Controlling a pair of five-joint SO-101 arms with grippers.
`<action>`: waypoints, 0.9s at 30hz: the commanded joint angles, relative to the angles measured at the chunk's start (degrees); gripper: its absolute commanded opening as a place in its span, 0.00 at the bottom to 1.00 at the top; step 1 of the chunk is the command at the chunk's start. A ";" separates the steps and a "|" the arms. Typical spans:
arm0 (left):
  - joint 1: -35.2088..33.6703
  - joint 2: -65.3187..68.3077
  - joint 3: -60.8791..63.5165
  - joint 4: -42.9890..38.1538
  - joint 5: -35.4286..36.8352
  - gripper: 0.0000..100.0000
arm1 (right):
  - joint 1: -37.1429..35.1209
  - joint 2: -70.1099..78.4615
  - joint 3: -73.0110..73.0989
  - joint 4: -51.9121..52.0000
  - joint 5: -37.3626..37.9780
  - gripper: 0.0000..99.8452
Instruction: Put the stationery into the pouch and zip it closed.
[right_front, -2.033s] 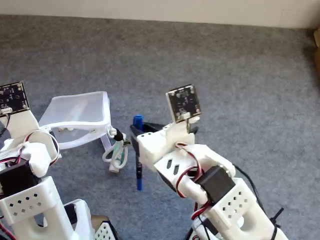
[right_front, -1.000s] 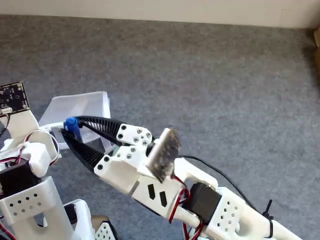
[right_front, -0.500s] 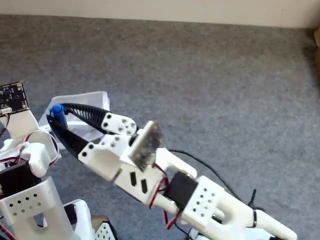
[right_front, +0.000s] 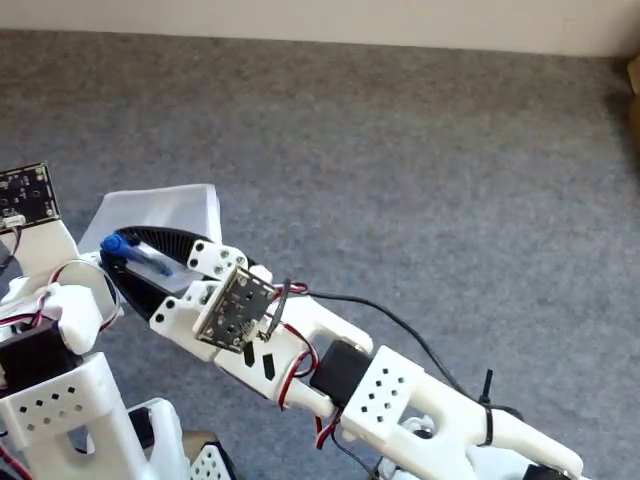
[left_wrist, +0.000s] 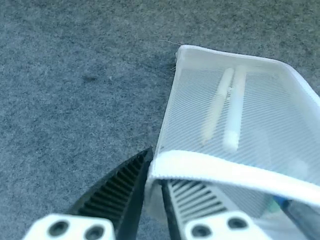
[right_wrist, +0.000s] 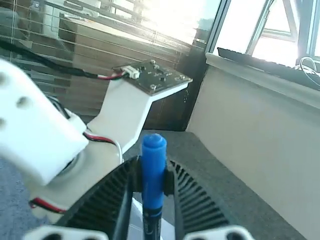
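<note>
The white mesh pouch (right_front: 165, 212) lies on grey carpet at the left, its open rim toward the arms. My left gripper (left_wrist: 154, 172) is shut on that rim; through the mesh (left_wrist: 260, 115) I see two white pens (left_wrist: 220, 107) inside. My right gripper (right_front: 106, 251) stretches across from the lower right and is shut on a blue pen (right_front: 135, 254), held over the pouch's open mouth. In the right wrist view the blue pen (right_wrist: 152, 167) stands clamped between the black jaws. Its blue tip (left_wrist: 280, 202) shows at the pouch mouth in the left wrist view.
The left arm's base and camera board (right_front: 27, 195) stand at the left edge, close to the right gripper. The right arm (right_front: 380, 390) covers the carpet in front of the pouch. Bare carpet (right_front: 450, 170) spreads to the right and far side, up to a pale wall.
My right arm has swung left from the middle of the carpet to the pouch mouth, carrying the blue pen. Its wrist has rolled, so the pen now stands more upright. The left arm has stayed still.
</note>
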 joint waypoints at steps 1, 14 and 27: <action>-0.84 -0.04 -0.13 -0.62 -0.62 0.01 | 0.48 -0.48 0.22 -1.19 0.70 0.00; -0.84 -0.04 1.19 -1.05 -0.62 0.01 | -0.92 -0.48 2.42 2.51 11.25 0.01; -0.84 -0.04 1.19 -1.05 -0.70 0.01 | -1.80 -0.48 2.42 10.15 11.60 0.18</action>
